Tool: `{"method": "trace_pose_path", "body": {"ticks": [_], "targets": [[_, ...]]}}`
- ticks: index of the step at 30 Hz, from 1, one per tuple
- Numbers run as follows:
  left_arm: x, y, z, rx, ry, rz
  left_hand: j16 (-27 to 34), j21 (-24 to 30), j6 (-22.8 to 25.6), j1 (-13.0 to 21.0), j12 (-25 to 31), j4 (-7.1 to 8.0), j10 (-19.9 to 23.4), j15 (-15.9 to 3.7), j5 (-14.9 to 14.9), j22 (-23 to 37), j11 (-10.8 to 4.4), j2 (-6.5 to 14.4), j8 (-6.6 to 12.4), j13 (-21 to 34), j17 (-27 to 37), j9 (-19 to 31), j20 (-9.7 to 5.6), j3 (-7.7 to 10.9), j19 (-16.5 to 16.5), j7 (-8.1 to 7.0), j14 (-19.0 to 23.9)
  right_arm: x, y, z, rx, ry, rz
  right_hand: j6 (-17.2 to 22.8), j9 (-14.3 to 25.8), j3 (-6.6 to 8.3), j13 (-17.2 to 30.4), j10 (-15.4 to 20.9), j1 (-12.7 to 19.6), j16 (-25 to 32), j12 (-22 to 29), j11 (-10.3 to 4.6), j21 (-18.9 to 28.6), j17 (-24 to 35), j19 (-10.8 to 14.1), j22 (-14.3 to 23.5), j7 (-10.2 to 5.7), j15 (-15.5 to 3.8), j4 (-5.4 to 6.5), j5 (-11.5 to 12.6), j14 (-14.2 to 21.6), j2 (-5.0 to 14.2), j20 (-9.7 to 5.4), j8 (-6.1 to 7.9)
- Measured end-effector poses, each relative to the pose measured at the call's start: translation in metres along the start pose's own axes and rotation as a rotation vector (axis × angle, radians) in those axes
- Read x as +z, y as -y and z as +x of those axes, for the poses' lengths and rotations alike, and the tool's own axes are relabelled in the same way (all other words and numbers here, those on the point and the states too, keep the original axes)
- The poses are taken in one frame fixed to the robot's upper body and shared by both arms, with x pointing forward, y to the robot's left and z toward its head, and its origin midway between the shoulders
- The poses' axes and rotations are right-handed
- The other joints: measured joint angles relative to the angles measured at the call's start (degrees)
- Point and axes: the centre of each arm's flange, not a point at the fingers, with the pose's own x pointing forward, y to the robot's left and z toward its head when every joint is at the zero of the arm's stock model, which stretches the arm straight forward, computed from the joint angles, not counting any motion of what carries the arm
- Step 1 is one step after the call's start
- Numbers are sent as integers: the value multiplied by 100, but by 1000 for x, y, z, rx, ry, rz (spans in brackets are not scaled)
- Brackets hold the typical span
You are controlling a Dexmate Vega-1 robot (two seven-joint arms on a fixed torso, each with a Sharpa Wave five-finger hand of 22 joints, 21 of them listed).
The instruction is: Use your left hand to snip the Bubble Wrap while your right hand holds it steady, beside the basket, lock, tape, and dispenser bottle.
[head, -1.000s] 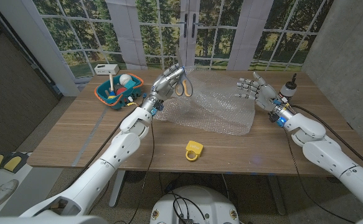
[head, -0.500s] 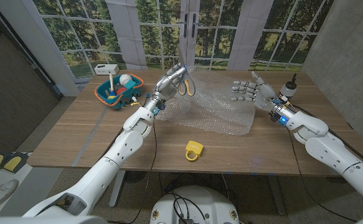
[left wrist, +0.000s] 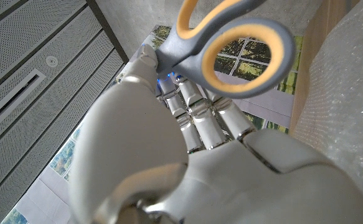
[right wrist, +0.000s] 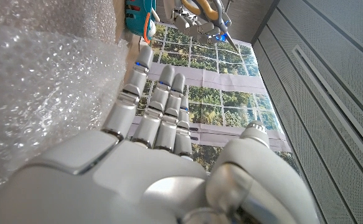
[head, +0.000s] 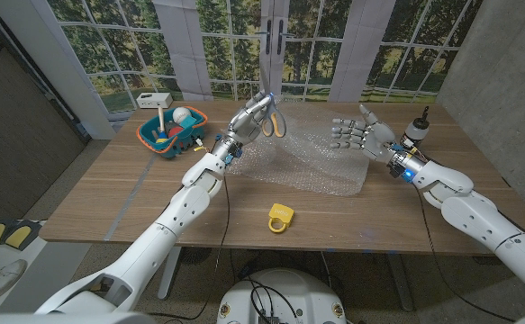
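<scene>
A clear sheet of Bubble Wrap lies spread on the wooden table; it also shows in the wrist views. My left hand is raised above the sheet's left edge and grips scissors with orange and grey handle loops. My right hand hovers over the sheet's right part with its fingers spread and nothing in them. It is not touching the wrap.
A blue and orange basket with small items stands at the back left. A yellow lock lies near the front edge. A dispenser bottle stands behind my right wrist. A white box sits on the table's back left corner.
My right hand has moved left, from beside the sheet's right edge to above it. My left hand with the scissors has shifted slightly up and right.
</scene>
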Motion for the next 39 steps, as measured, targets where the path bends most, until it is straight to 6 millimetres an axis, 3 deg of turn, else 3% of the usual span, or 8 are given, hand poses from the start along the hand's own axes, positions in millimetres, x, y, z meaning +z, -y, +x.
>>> {"method": "trace_pose_path", "body": {"ticks": [4, 8, 13, 19, 22, 26, 33, 39], "targets": [[-2, 1, 2, -12, -4, -20, -2, 0, 0, 0, 0, 15, 0, 0, -1, 0, 0, 0, -2, 0, 1, -5, 0, -16, 0, 0, 0, -1, -2, 0, 7, -1, 7, 66, -8, 12, 280, 523, -9, 331, 460, -181, 0, 378, 31, 48, -30, -114, 9, 0, 389, 51, -88, -138], [-3, 3, 6, -20, 2, -38, -3, 0, 0, 0, -44, 13, 0, -13, -2, 0, 0, 0, -3, 0, 2, -4, 22, -19, -22, 0, -13, -2, -4, 1, 16, -3, 15, 101, 0, 34, 620, 601, -9, 523, 800, -267, 66, 807, -4, 156, -65, -153, -13, 0, 466, 51, -181, -256], [-5, 3, 11, -22, 15, -62, -4, 13, -1, 0, -44, 26, 0, -14, 39, -28, 0, 0, -4, 7, 5, -1, 11, -6, -52, 0, -16, -3, -7, 1, 23, -5, 19, 77, 9, 9, 945, 77, -51, 285, 947, -174, 67, 1074, -254, 238, -147, -13, 12, 0, -219, 9, -89, -358], [-5, 2, 12, -18, 26, -88, -20, 44, -1, 1, -44, 26, 0, -13, 39, -28, 0, 0, -9, 23, 5, 1, 11, -5, -52, 1, -16, -4, -9, 1, 25, -17, 11, 178, 8, 9, 884, -239, -102, 166, 754, 22, 77, 1040, -280, 222, -93, 29, 12, -30, -355, -42, -63, -333], [-7, 2, 14, -14, 33, -104, -21, 44, -24, 1, -83, 26, 0, -13, 39, -27, 0, 0, -20, 50, 4, -11, 11, -5, -51, -21, -17, -6, -10, 1, 28, -28, 2, 406, 8, -35, 722, -215, -131, 25, 609, 107, 99, 912, -259, 196, -338, 123, 15, -30, -449, -71, -39, -240], [-8, 2, 14, -15, 37, -120, -31, 77, -32, 1, -84, 26, 0, -11, 39, -27, 0, 1, -20, 50, 4, -14, 11, -5, -51, -30, -18, -7, -11, 2, 33, -40, -2, 700, 0, -74, 347, -324, -76, -382, 224, 235, 46, 611, -473, 146, -769, 466, -23, -30, -884, -126, 124, -206], [-11, 3, 17, -19, 47, -154, 3, 98, -33, 1, -84, 26, 0, -5, 39, -27, 0, 0, -26, 77, 22, 1, 42, -6, -82, -29, -35, -7, -13, 4, 55, -71, -22, 762, -8, -69, 10, -597, -47, -778, -189, 400, -40, 323, -709, 83, -957, 864, -69, -30, -1382, -155, 244, -223], [-12, 4, 18, -28, 52, -172, 3, 120, -33, 23, -84, 26, 0, 13, 38, -26, 0, 23, -31, 84, 34, 1, 42, -6, -82, -29, -53, -6, -14, 9, 73, -88, -34, 356, -8, -82, -170, -470, -48, -827, -270, 467, -40, 179, -644, 38, -1145, 973, -56, 0, -1235, -156, 348, -410]]}}
